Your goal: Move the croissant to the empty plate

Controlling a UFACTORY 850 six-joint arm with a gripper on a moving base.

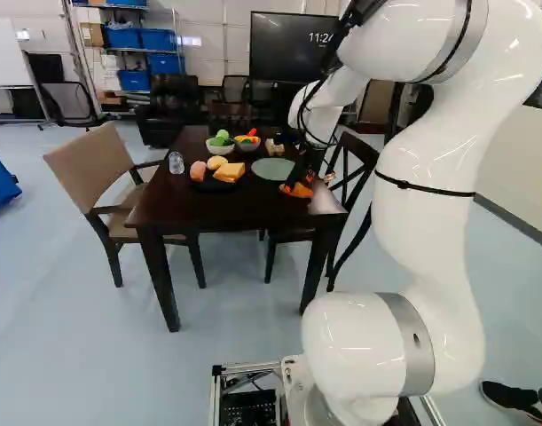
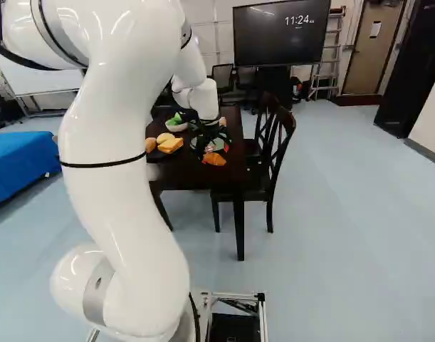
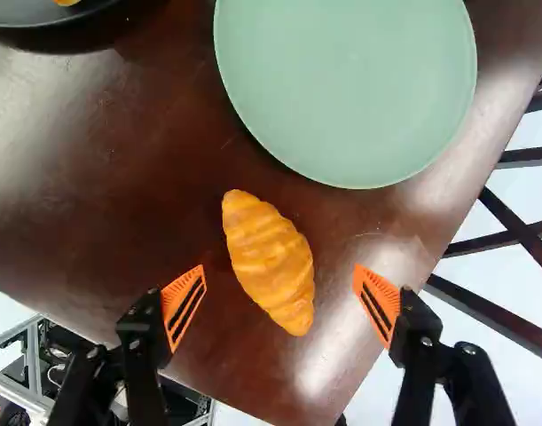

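My gripper (image 1: 308, 177) is over the table's near right corner in the left base view. In the wrist view the gripper (image 3: 279, 277) stands open, one orange-padded finger on each side of the croissant (image 3: 269, 259), with a gap at both sides. The golden-brown croissant lies on the bare dark wood; it also shows as an orange shape, the croissant (image 2: 214, 159), in the right base view. Just ahead of it, a short stretch of wood apart, is the pale green plate (image 3: 346, 84) with nothing on it. In the left base view this green plate (image 1: 272, 169) is beside the gripper.
The dark table (image 1: 177, 209) also bears a black plate (image 3: 40, 34) with bread-like foods, a bowl of green items (image 1: 219, 146), another bowl (image 1: 247, 143) and a clear cup (image 1: 176, 162). Chairs (image 1: 93, 173) (image 2: 278, 153) stand at its sides.
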